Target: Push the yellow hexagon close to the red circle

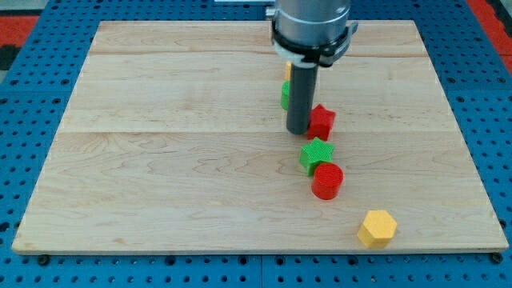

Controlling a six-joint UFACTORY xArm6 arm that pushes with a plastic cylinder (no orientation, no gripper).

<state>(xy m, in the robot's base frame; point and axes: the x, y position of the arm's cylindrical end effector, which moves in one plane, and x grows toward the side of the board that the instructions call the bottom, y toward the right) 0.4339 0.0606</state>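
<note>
A pale wooden tabletop point(160, 160) sits on a blue pegboard base point(32, 88); its left half holds no blocks.

Just right of centre, a dark rod hangs from the arm's grey wrist at the view's top. My tip point(298, 131) rests on the wood near the board's middle. There is no pincer on this arm, so nothing is open, closed or held.

Behind the rod, partly hidden, a green block point(284, 95) and a sliver of a yellow block point(286, 70) peek out at its left edge; their shapes cannot be made out. Touching the tip's right side is a red block point(322, 121), angular in outline.

Below the tip, a green star point(316, 154) lies against the red circle point(327, 181), which sits just beneath it.

Further right and lower, the yellow hexagon point(377, 228) stands alone near the bottom edge, apart from the red circle. The tip is well away from it, on the far side of the circle. My judgement: the tip needs to travel round to the hexagon's lower right so a push sends it up and left toward the circle.
</note>
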